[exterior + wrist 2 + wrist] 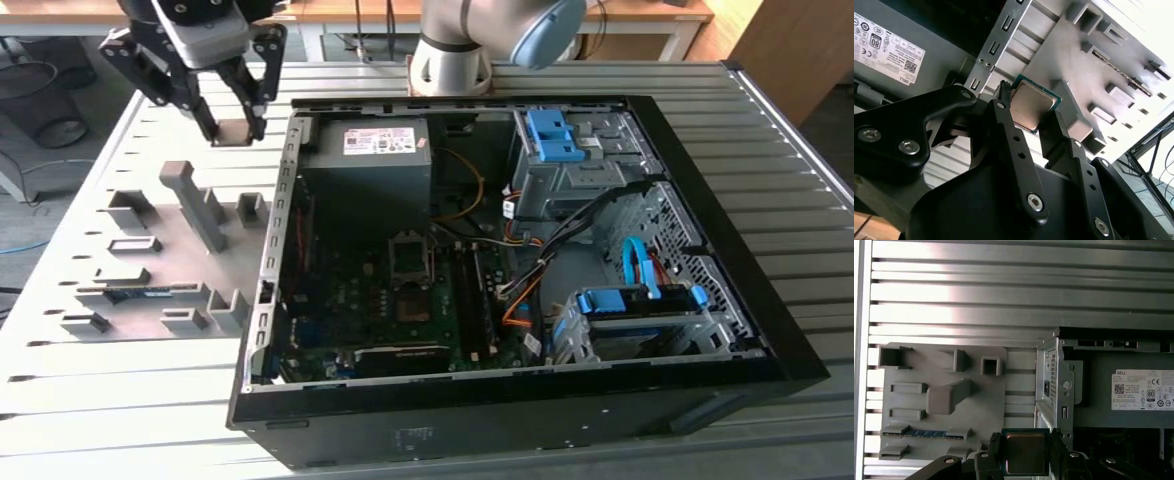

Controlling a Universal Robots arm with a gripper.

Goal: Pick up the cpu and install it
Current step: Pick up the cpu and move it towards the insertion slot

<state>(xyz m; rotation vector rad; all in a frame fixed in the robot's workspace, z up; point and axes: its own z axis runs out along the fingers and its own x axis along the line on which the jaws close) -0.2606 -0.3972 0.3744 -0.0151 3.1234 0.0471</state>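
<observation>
Gripper (1029, 116) is clamped on the cpu (1032, 104). Two black fingers (1004, 125) pinch opposite edges, so the silvery lid stays uncovered & the chip sits flat, prob. so it can go down level into a socket w/o the underside being touched. In the exterior view the gripper (230, 122) hangs w/ the cpu (238, 131) clear of any surface, over the far end of the grey parts tray (147, 250), just beside the PC case (467, 430) wall nr the power supply (376, 150). Memory stick (926, 432) lies in its tray slot. Black socket (410, 262) on the mobo is empty & well apart from the chip, toward the exterior view's right. Arm (467, 45) base stands at the case's far side. The wrist aims the fingers approx straight down.
</observation>
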